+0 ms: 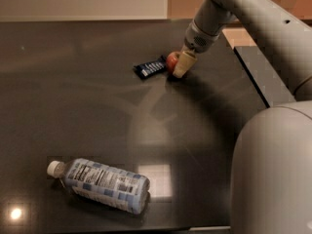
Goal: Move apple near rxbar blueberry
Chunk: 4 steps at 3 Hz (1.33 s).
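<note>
Trouble, as we judged it, lay in how close everything sat. The apple [171, 61] was just beside the blue snack bar [151, 68], seemingly touching its right end. Any sideways nudge from the gripper [178, 68] on leaving could roll the round fruit off across the smooth dark table [73, 96] or shove the light bar askew. A lift with the apple caught in the tool would also undo the placement.

The gripper stood low over the far right part of the table, its pale end against the apple's right side and covering part of it. We could not tell how wide it stood, nor whether it clasped the apple or only leaned on it. A plastic bottle [105, 184] lay well apart, near the front edge.
</note>
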Available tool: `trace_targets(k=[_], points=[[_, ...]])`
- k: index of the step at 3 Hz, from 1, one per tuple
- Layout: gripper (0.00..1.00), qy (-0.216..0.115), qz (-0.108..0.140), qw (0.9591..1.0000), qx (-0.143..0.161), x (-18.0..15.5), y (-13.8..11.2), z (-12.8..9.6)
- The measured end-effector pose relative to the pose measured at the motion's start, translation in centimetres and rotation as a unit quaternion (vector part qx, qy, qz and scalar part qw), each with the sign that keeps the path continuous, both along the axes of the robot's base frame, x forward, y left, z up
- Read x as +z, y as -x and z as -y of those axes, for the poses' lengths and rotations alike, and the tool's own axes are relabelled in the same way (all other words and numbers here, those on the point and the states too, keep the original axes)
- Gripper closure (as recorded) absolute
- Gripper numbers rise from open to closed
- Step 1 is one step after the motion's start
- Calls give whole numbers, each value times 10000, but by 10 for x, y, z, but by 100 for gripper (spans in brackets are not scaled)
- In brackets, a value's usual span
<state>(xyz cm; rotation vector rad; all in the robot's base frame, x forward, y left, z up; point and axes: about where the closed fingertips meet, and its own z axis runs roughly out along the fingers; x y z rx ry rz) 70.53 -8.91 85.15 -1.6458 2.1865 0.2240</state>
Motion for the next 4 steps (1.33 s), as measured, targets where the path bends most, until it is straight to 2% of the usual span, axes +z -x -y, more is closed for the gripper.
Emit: trace_targets(k=[2,3,4], points=[[12,-4,-33,10000,18,-5,-1,-3],[0,-4,-48,10000,27,-8,-2,-5],[0,-4,-49,10000,27,-8,-2,-5]])
